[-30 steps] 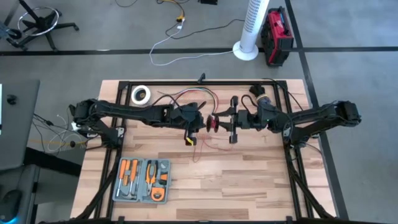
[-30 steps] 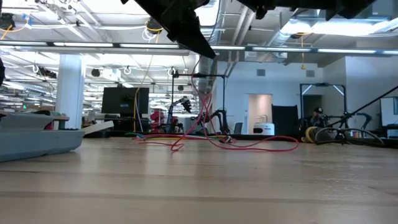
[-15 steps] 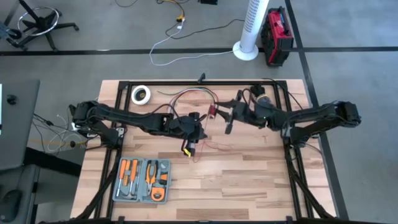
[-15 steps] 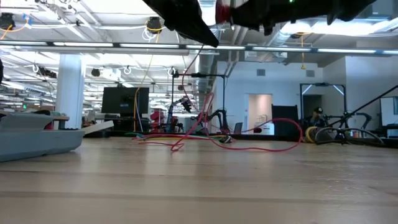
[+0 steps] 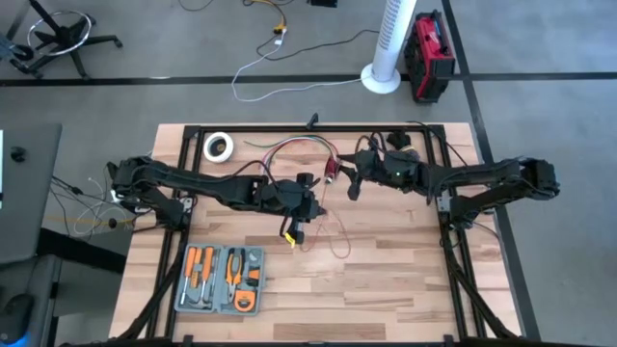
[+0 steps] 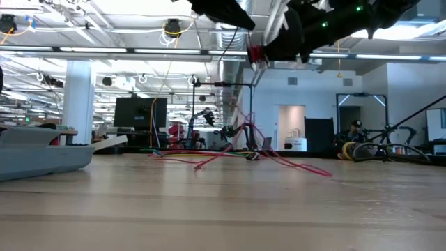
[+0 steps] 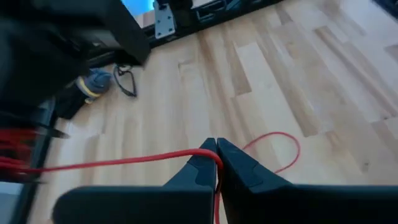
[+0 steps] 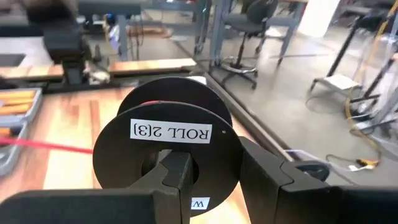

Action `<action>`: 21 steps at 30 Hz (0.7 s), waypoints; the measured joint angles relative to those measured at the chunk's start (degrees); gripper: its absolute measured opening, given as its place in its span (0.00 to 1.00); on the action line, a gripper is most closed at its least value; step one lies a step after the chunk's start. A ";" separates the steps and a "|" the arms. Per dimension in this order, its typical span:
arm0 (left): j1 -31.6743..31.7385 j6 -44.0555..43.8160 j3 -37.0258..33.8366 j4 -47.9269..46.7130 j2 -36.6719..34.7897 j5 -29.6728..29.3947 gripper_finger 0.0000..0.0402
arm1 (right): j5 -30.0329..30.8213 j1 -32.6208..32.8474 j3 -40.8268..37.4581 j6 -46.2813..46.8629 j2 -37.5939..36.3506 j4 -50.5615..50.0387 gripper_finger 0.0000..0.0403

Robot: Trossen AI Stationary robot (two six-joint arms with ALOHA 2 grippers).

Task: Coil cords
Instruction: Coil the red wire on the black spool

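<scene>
Both arms meet over the middle of the wooden worktop (image 5: pixel 386 280); the left end effector (image 7: pixel 216 151) is pinched shut on the red wire (image 7: pixel 112 163), the strand running out sideways from between its tips and a loop of it lying on the boards just beyond; from above, the left end effector (image 5: pixel 307 198) sits near the centre with red wire (image 5: pixel 333 236) trailing in loose curls toward the front; the right end effector (image 8: pixel 208 165) is clamped on a black spool (image 8: pixel 171 134) labelled ROLL 2(3), red turns showing between its flanges; from table height the spool hangs well above the boards and the wire (image 6: pixel 279 162) sprawls across the surface below; a grey tool tray (image 5: pixel 224 280) sits front-left; a tape roll (image 5: pixel 219 146) at the back-left.
</scene>
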 joint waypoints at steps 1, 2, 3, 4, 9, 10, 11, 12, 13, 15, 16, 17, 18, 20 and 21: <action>-0.04 0.92 0.60 -0.13 0.00 -0.68 0.00 | -1.20 -0.26 0.00 0.12 0.00 -0.68 0.27; -0.04 1.72 1.22 -0.30 0.00 -1.06 0.00 | -2.38 -0.44 0.00 0.17 0.00 -1.19 0.27; -0.04 2.51 1.95 -0.77 0.00 -1.31 0.00 | -3.63 -0.62 0.00 0.31 0.00 -1.71 0.27; -0.05 3.37 2.67 -1.39 0.00 -1.77 0.00 | -4.79 -0.63 0.00 0.41 0.00 -2.33 0.27; -0.08 6.96 6.02 -4.67 0.00 -4.69 0.00 | -9.88 -0.58 0.00 0.03 0.00 -3.33 0.27; -0.04 7.49 6.59 -5.44 0.00 -5.62 0.00 | -11.04 -0.43 0.00 -0.26 0.00 -3.36 0.27; -0.02 7.93 7.22 -6.21 0.00 -6.39 0.00 | -12.01 -0.18 0.00 -0.30 0.00 -3.38 0.27; 0.00 8.43 7.72 -6.70 0.00 -7.01 0.00 | -12.90 0.06 0.00 -0.32 0.00 -3.34 0.27; 0.02 8.81 8.16 -7.08 0.00 -7.24 0.00 | -14.03 0.31 0.00 -0.32 0.00 -3.35 0.27; 0.23 9.53 8.82 -7.51 0.00 -8.16 0.00 | -16.49 0.78 0.00 -0.34 0.00 -3.39 0.27; 0.24 9.95 9.06 -7.57 0.00 -8.46 0.00 | -17.88 1.05 0.00 -0.40 0.00 -3.47 0.27; 0.24 10.37 9.35 -7.63 0.00 -8.84 0.00 | -19.16 1.36 0.00 -0.49 0.00 -3.52 0.27; 0.29 10.95 9.65 -7.63 0.00 -9.35 0.00 | -20.32 1.71 0.00 -0.54 0.00 -3.60 0.27; 0.55 12.06 10.33 -7.94 0.00 -10.10 0.00 | -22.55 2.53 0.00 -1.42 0.00 -3.86 0.27; 0.76 12.37 10.62 -8.04 0.00 -10.33 0.00 | -23.36 3.02 0.00 -1.98 0.00 -3.98 0.27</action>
